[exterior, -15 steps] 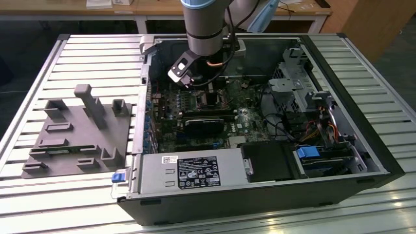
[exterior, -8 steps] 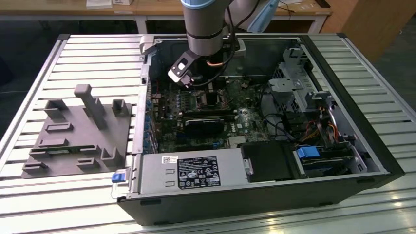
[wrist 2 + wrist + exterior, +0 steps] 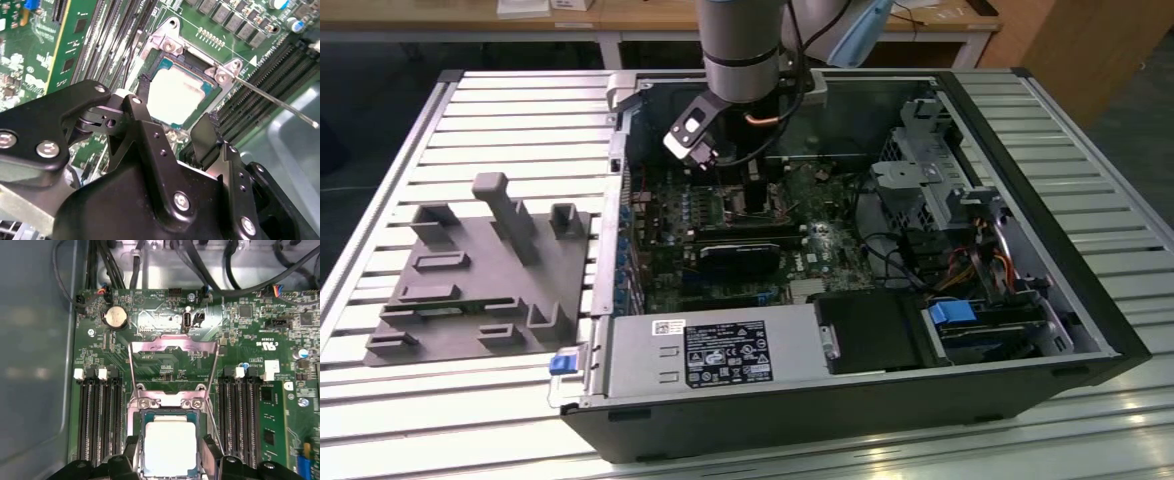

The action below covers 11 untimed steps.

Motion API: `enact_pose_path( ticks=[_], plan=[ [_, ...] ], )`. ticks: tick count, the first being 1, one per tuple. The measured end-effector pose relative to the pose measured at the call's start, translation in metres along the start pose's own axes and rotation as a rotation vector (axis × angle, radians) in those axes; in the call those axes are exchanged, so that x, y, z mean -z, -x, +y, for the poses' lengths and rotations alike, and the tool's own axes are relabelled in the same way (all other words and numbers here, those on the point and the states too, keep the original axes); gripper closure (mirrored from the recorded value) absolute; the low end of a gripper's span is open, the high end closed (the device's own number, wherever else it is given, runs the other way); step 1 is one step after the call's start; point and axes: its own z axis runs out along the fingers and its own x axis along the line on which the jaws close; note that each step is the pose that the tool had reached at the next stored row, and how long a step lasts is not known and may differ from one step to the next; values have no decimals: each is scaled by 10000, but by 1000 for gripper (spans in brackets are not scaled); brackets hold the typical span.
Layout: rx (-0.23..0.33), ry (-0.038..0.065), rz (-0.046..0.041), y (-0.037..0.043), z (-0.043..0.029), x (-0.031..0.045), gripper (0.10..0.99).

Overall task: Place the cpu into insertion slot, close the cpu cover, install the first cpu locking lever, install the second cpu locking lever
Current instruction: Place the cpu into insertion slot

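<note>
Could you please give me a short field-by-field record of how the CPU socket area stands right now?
cpu: lies flat in the insertion slot
cpu cover: open, swung back from the slot
locking levers: both free, not hooked down
pincer: close above the cpu

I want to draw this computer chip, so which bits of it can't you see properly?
- First wrist view: one edge of the chip is cut off by the picture's edge, between the fingers of the open gripper.
- Second wrist view: the gripper's black body hides part of the socket.
- Both wrist views: glare whitens the chip's top, so any markings are lost.
- Exterior view: chip too small to pick out beneath the arm.
</note>
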Motion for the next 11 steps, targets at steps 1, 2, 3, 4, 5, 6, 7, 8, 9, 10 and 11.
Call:
enact_pose_path(
  ticks=[1, 2, 3, 4, 5, 6, 7, 8, 9, 10, 11],
  plan=[
    [0, 0, 0, 0, 2, 14, 478],
    [0, 1, 3, -1, 2, 15, 478],
    [-1, 2, 9, -1, 2, 14, 478],
    [-1, 1, 13, -1, 2, 15, 478],
    [-2, 0, 16, 0, 2, 15, 478],
    [-3, 0, 21, 0, 2, 15, 478],
    [-3, 0, 25, 0, 2, 15, 478],
    [-4, 0, 30, 0, 2, 15, 494],
    [-4, 0, 35, 0, 2, 15, 557],
    [-5, -1, 39, 0, 2, 15, 557],
    [-6, -1, 43, 0, 2, 15, 616]
  ],
)
